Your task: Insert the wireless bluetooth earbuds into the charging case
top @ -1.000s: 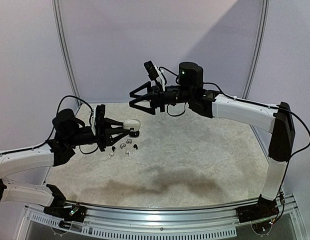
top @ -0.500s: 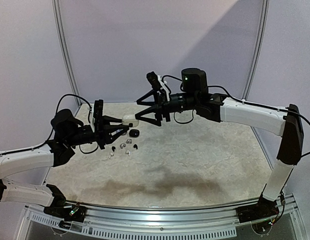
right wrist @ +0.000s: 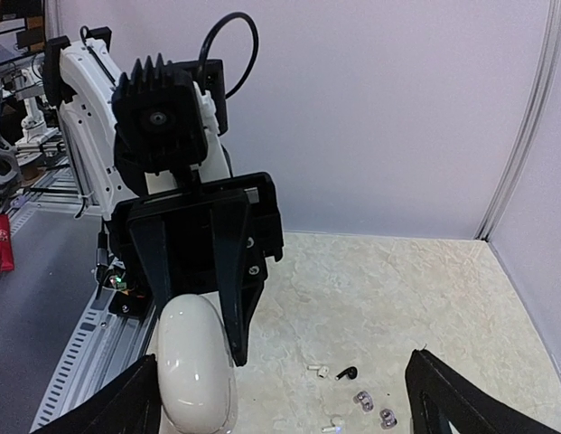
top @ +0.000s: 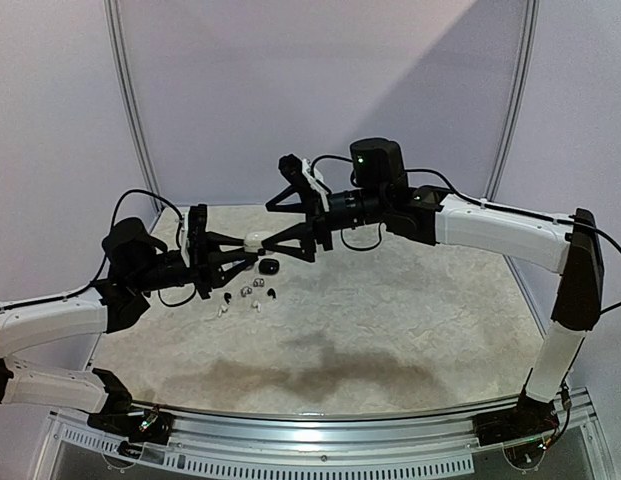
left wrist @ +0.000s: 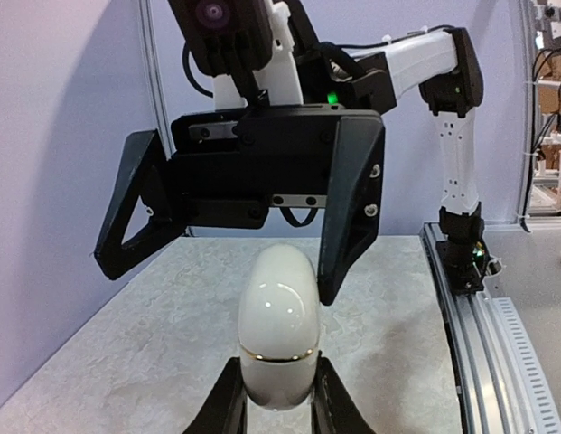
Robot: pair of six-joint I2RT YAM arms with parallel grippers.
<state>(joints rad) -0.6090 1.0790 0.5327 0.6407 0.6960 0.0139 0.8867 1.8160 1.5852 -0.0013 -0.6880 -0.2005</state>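
Above the table (top: 410,300), my left gripper (top: 252,254) clamps the white charging case (left wrist: 278,325). My right gripper (left wrist: 217,278) stands wide, straddling its top; earbuds (top: 246,294) lie below.

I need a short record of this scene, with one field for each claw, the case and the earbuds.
left claw: shut on the white case, held above the table
right claw: open wide, at the case's free end; contact cannot be told
white case: closed
earbuds: loose on the table, under the case
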